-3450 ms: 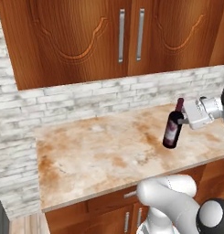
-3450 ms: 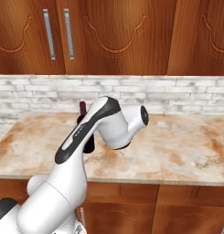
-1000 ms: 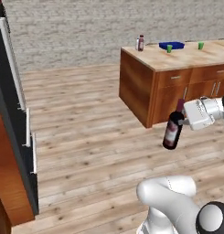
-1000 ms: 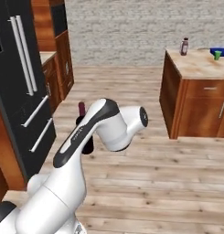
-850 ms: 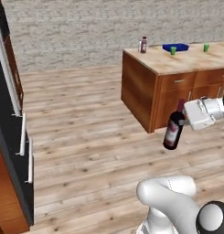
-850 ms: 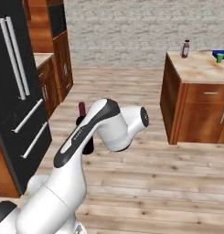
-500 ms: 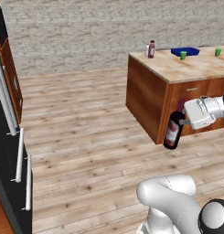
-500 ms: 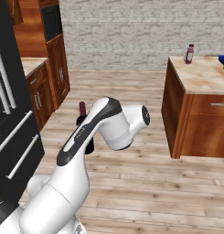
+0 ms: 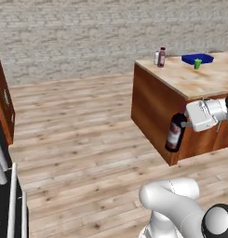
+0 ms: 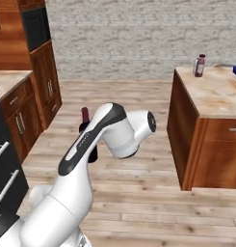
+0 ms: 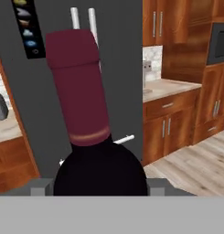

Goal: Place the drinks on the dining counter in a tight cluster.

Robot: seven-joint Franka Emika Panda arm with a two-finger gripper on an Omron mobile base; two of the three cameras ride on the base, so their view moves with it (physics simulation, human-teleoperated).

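Note:
My gripper [image 9: 183, 124] is shut on the dark wine bottle with the red neck [image 9: 175, 132], held upright over the wooden floor beside the dining counter's [image 9: 190, 81] wooden side. In the hand view the wine bottle [image 11: 86, 119] rises close up between my finger pads [image 11: 40, 187]. From the right base view the wine bottle [image 10: 85, 126] is half hidden behind my arm. On the far corner of the dining counter [image 10: 213, 96] the maroon juice bottle [image 9: 162, 56] and the small water bottle [image 9: 156, 57] stand side by side; they are also the juice bottle [image 10: 201, 65] and water bottle [image 10: 196, 66].
A blue dish [image 9: 197, 58] and a green cup [image 9: 197, 63] sit further along the counter top. A black fridge [image 9: 3, 186] stands at the left, with wooden cabinets [image 10: 40, 77] beyond it. Open wooden floor [image 9: 83, 125] lies between them and the island.
The whole picture has shifted as the base moved: the island is nearer and larger, the fridge has slid off to the left. The wine bottle stays in my grip.

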